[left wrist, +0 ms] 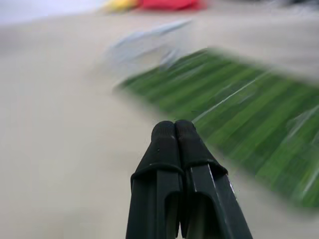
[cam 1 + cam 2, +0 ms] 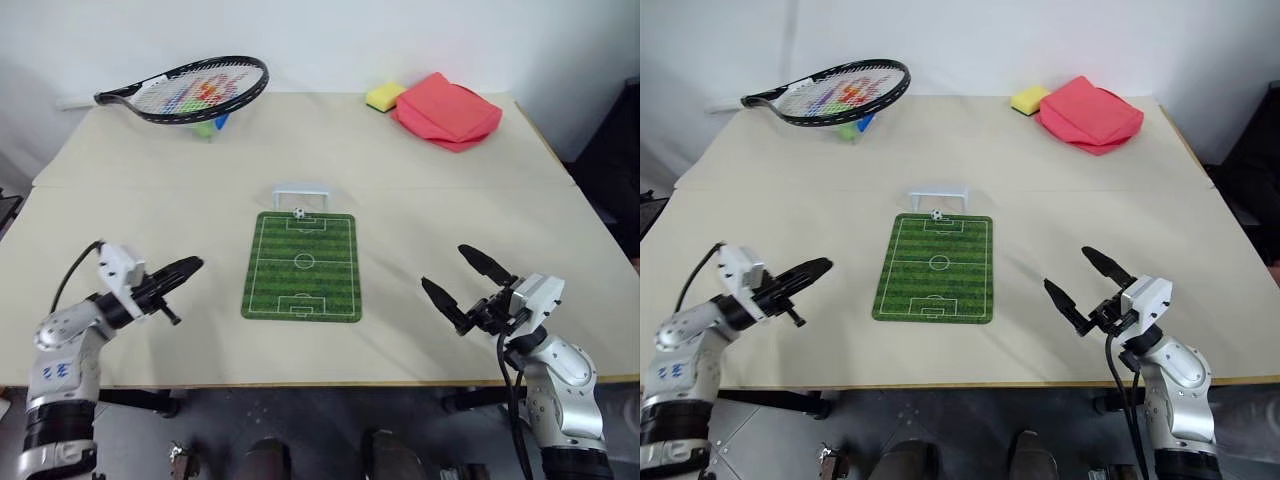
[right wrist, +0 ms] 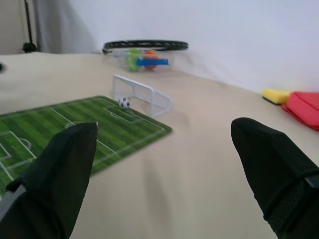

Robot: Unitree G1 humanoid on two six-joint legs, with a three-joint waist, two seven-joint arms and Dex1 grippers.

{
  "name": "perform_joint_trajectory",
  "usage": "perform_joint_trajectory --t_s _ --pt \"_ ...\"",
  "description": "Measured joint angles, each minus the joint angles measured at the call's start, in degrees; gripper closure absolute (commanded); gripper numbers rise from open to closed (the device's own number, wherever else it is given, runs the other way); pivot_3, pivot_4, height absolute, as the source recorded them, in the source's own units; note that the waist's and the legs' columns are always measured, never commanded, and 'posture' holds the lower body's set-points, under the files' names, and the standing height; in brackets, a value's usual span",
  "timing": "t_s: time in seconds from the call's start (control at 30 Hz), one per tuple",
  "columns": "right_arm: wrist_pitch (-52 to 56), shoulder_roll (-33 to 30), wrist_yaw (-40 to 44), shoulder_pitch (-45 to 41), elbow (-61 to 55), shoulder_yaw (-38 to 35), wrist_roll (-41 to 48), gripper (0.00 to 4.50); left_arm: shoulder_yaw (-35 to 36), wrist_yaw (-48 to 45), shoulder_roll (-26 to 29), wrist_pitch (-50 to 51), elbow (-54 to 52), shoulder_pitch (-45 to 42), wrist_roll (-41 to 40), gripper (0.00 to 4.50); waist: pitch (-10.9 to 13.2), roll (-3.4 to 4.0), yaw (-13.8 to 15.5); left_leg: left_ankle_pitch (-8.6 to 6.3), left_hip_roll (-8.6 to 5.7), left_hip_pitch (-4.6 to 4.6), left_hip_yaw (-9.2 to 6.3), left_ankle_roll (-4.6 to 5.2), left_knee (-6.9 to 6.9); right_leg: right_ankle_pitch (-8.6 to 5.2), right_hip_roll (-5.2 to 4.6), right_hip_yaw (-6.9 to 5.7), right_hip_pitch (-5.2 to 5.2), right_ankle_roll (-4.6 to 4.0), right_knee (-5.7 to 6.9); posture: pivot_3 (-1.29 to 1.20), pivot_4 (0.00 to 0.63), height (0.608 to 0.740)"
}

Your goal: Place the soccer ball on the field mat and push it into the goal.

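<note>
The soccer ball sat at the far end of the field mat, right at the mouth of the goal, which stood just beyond the mat's edge. To the mat's left hovered the left gripper, clenched and empty; to its right the right gripper was spread wide, grasping nothing

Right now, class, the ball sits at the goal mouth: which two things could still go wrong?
1. The soccer ball rests on the field mat's end line, just before the goal; it may not count as scored.
2. The goal looks light and loose on the table; a hard nudge from the shut left gripper could shove it back.
</note>
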Motion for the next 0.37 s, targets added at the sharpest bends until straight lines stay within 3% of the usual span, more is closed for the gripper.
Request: perform_joint_trajectory --t_s 0.37 --pt "-2.9 0.29 -0.06 -4.29 5.66 0.06 -0.67 0.0 1.37 10.94 -4.83 3.1 -8.15 3.28 -0.46 4.48 0.0 0.0 1.1 -0.01 -0.01 -0.02 0.04 0.0 0.05 0.03 0.0 0.02 -0.03 -0.02 0.0 0.0 0.15 0.74"
